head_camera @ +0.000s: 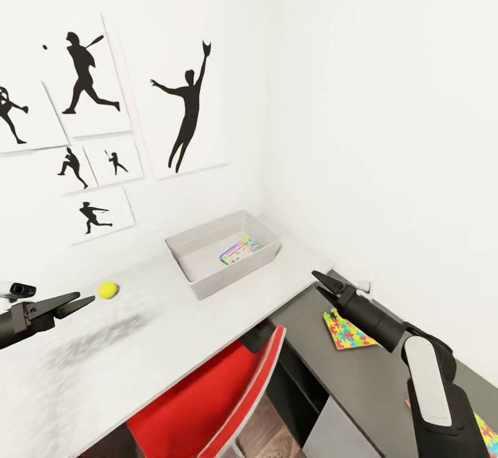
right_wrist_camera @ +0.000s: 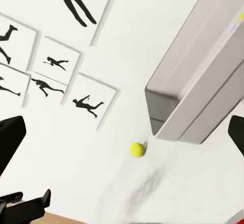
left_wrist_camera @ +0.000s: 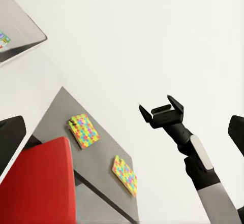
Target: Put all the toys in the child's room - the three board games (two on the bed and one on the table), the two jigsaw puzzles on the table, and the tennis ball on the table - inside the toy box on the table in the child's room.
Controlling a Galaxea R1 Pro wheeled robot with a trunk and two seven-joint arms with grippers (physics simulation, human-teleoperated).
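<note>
Now, left jaws (head_camera: 77,302): spread apart, holding nothing, hovering above the white table (head_camera: 104,361) just short of the tennis ball (head_camera: 107,290).
Right jaws (head_camera: 324,283): spread wide, empty, poised over the far end of the grey table (head_camera: 387,382); seen open from the front in the left wrist view (left_wrist_camera: 163,111).
Tennis ball: yellow, resting on the white table near the wall, between the left jaws and the toy box (head_camera: 225,254); apart from both. Also seen in the right wrist view (right_wrist_camera: 136,149), just beside the box corner (right_wrist_camera: 193,97).
Toy box: pale grey, open-topped, standing on the white table toward the corner of the room; one colourful flat box (head_camera: 241,250) lying on its floor.
First jigsaw puzzle (head_camera: 349,330): bright multicoloured, flat on the grey table, just beside the right arm and partly hidden by it; clearer in the left wrist view (left_wrist_camera: 84,130).
Second jigsaw puzzle (left_wrist_camera: 125,174): same colours, flat on the grey table, well apart from the first, toward the table's near end.
Chair (head_camera: 207,402): red, tucked against the white table's front edge, between the two arms.
Wall pictures (head_camera: 187,108): black silhouettes of ball players on white panels, above the white table.
</note>
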